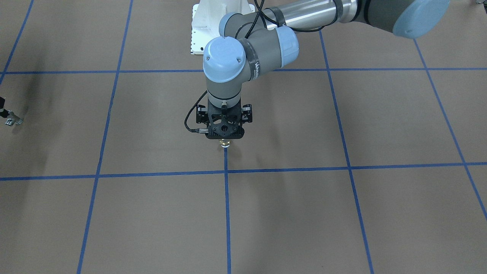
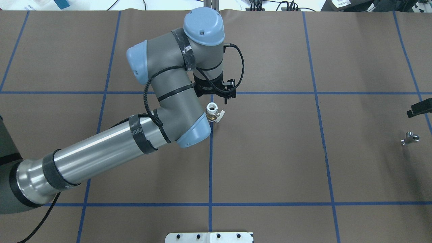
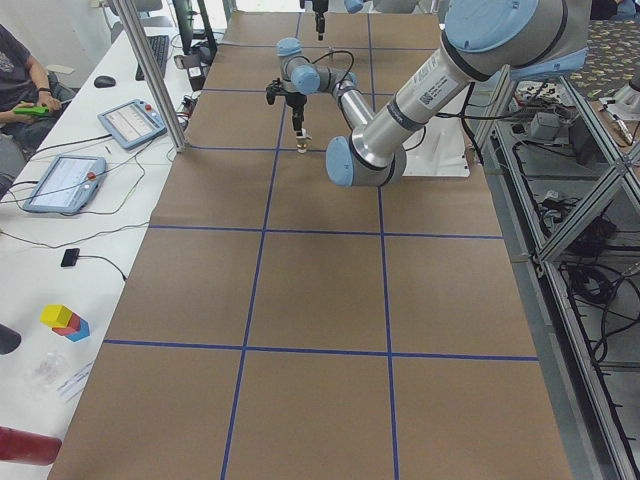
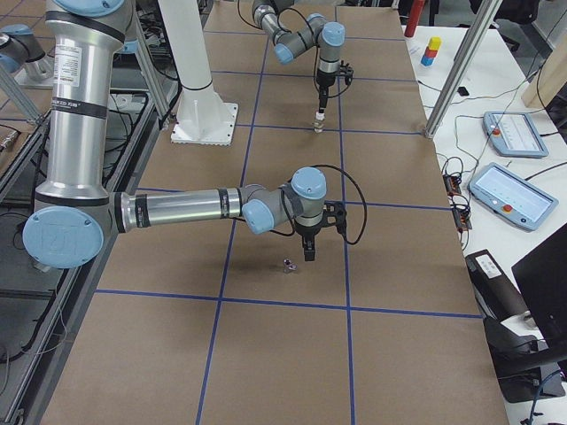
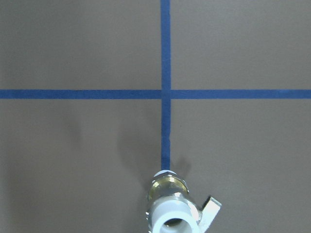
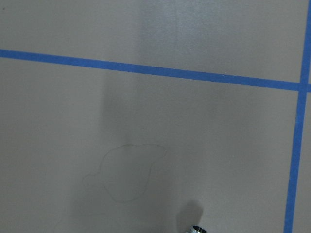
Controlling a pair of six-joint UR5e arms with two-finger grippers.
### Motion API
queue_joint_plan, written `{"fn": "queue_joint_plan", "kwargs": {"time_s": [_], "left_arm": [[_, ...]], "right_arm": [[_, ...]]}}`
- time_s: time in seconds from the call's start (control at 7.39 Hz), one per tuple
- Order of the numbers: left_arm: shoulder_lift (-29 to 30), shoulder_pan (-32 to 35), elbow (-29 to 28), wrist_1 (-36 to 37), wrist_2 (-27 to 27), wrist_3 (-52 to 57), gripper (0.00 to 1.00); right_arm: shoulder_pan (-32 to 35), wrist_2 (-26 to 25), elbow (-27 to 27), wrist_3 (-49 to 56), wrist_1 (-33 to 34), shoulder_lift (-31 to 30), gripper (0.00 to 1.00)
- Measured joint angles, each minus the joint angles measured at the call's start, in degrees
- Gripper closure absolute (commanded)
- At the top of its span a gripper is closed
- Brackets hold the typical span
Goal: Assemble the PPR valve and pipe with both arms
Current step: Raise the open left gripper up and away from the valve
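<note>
Seen from the right end of the table (image 4: 399, 354), nearest us is the right gripper (image 4: 308, 253). It hangs well above the pipe (image 4: 288, 263), which lies on the table with nothing holding it. We cannot tell how wide this gripper stands.

Farther along and well apart, the left gripper (image 4: 319, 112) hangs straight over the PPR valve (image 2: 212, 112). The valve stands upright on a blue tape line (image 5: 165, 136), socket (image 5: 170, 222) upward and lever (image 5: 210, 209) out to one side. We see no fingers around it, and this gripper is wide open.

We judge this to be the pick-up step: nothing is grasped and joining has not begun. Next, the left gripper needs to come down and close on the brass middle (image 5: 167, 187), leaving the socket free. The right gripper needs to come down over the pipe before closing.
</note>
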State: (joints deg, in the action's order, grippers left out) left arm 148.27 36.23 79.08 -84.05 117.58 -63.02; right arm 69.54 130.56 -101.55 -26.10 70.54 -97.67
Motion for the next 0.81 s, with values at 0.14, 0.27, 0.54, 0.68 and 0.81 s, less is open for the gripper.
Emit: {"fn": "queue_joint_plan", "kwargs": {"time_s": [0.14, 0.27, 0.54, 0.68, 0.81], "left_arm": [[-2.14, 0.8, 4.9, 2.16, 0.22, 0.93, 0.01], [-5.17, 1.89, 10.32, 4.45, 0.84, 2.54, 0.01], [-11.88, 3.59, 19.39, 6.57, 1.99, 4.49, 0.01], [-13.57, 3.86, 21.52, 6.83, 2.14, 4.72, 0.01], [-14.24, 3.97, 22.35, 6.92, 2.19, 4.8, 0.01]], "right_arm": [[-0.01, -0.12, 0.47, -1.01, 0.01, -0.06, 0.0], [-0.05, -0.14, 1.29, -1.48, 0.03, -0.11, 0.0], [-0.83, -0.06, 3.28, -1.96, 0.03, -0.14, 0.01], [-1.61, -0.02, 3.9, -3.15, -0.04, -0.11, 0.01], [-2.71, -0.08, 4.31, -5.38, -1.08, -0.23, 0.02]]}}
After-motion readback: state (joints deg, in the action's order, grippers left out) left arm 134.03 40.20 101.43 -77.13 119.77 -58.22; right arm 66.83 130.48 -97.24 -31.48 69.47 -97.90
